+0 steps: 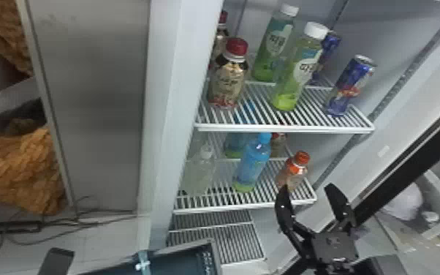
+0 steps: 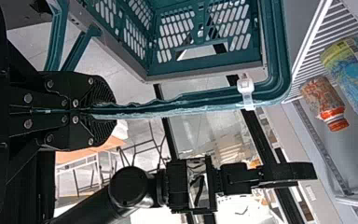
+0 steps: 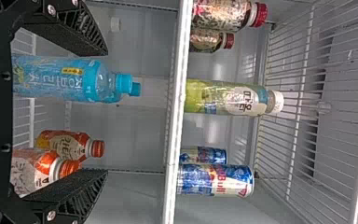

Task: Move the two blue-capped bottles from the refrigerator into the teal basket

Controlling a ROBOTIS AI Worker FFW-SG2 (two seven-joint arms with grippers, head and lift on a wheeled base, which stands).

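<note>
- On the fridge's lower white wire shelf (image 1: 245,209), both blue-capped plastic bottles (image 1: 253,166) are standing upright, one in front of the other, so neither's in the basket.
- Right tool (image 1: 307,187): black fingers spread wide apart, nothing clamped. It's out front, near the clear orange-capped bottle (image 1: 293,172). From its wrist view, the blue bottles show between the fingers, well away from the lower one there.
- Left tool (image 2: 108,111): pinched together on the long edge of the teal plastic basket (image 2: 205,69), which has slotted walls and a pale clip (image 2: 245,87) on that edge.
- Another orange-capped bottle (image 3: 65,142) sits beside the first, on the same shelf.
- Upper shelf's got brown-and-gold bottles with red caps (image 1: 229,78), tall green bottles with white caps (image 1: 296,75) and slim blue cans (image 1: 351,86), all upright.
</note>
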